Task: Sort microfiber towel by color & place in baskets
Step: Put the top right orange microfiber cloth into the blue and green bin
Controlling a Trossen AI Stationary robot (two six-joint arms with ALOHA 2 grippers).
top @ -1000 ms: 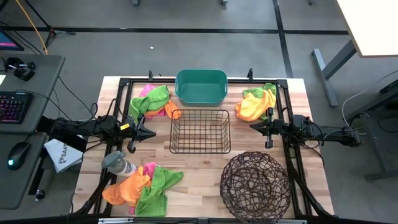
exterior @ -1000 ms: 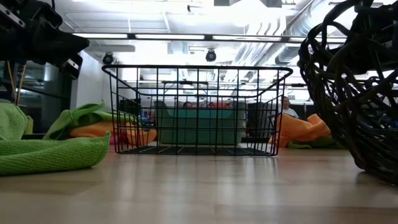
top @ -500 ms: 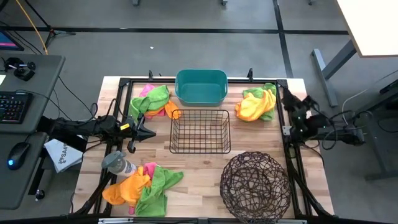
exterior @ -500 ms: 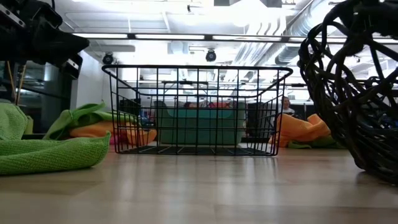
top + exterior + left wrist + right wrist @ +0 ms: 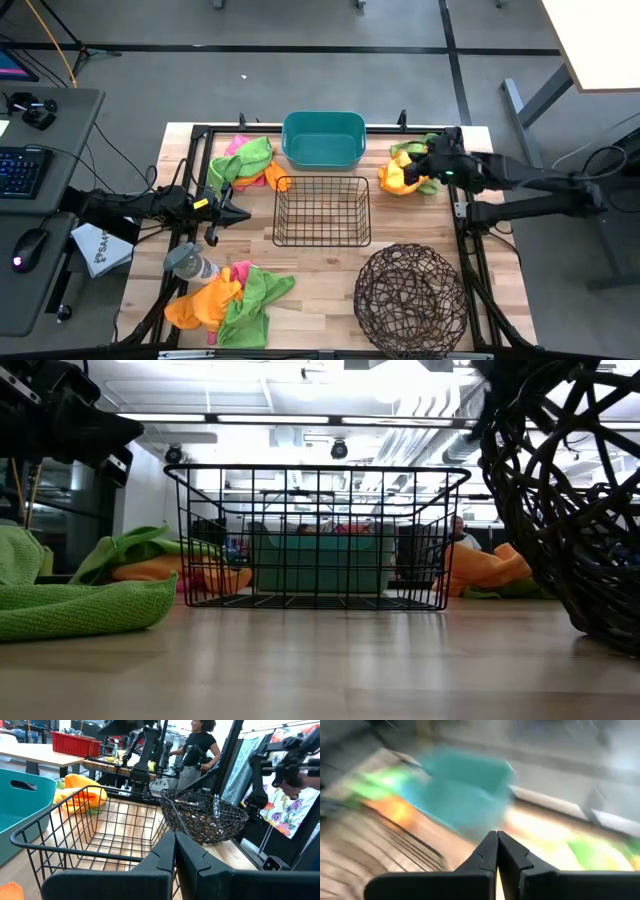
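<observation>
Three heaps of microfiber towels lie on the table: pink, green and orange at the far left (image 5: 245,160), orange and green at the far right (image 5: 405,172), and orange, green and pink at the near left (image 5: 230,295). The teal tub (image 5: 322,138) stands at the far edge. The black wire basket (image 5: 322,210) sits mid-table, and the round twig basket (image 5: 410,297) is near right. My left gripper (image 5: 238,213) waits shut, left of the wire basket. My right gripper (image 5: 425,165) is shut over the far-right heap; whether it touches the heap, I cannot tell.
A grey bottle (image 5: 190,263) lies by the near-left heap. A dark frame rail (image 5: 465,230) runs along the table's sides. In the left wrist view a person (image 5: 200,750) stands in the room beyond the table. Bare wood (image 5: 320,290) lies between the near-left heap and the twig basket.
My right arm has swung away from the wire basket's right side, first toward the table's right edge, then toward the far edge, and now reaches over the far-right orange and green heap. It is still moving: its wrist view is blurred. No towel has shifted.
</observation>
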